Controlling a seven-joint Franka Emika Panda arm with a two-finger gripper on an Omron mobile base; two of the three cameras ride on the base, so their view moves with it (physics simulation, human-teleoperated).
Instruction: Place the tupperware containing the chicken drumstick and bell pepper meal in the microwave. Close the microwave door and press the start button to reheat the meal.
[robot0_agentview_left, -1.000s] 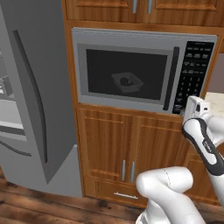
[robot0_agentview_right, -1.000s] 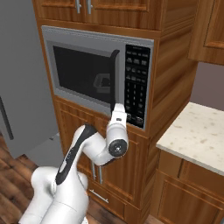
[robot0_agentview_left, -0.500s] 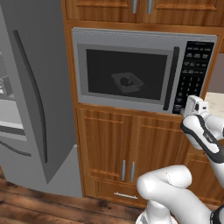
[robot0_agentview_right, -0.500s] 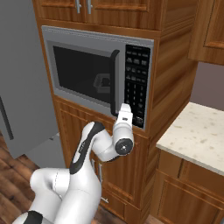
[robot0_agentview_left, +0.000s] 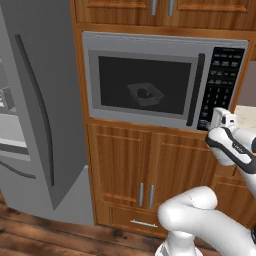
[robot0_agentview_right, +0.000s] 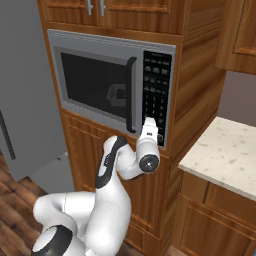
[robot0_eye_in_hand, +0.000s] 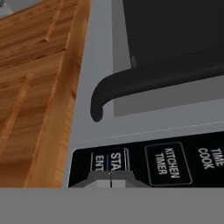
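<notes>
Tool (robot0_eye_in_hand: 110, 175) was pinched closed, tips right on the start button (robot0_eye_in_hand: 111, 160), microwave door (robot0_agentview_left: 145, 86) shut beside it, and I saw the tupperware (robot0_agentview_left: 145, 93) inside.

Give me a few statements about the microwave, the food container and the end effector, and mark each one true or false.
1. The grey microwave door with the dark window is shut. True.
2. The translucent-white plastic tupperware sits on the speckled countertop. False: it is inside the grey built-in microwave, seen through the window.
3. The end effector is shut, tips at the start button. True.
4. The end effector grips the dark bar handle. False: it is at the black keypad panel.
</notes>
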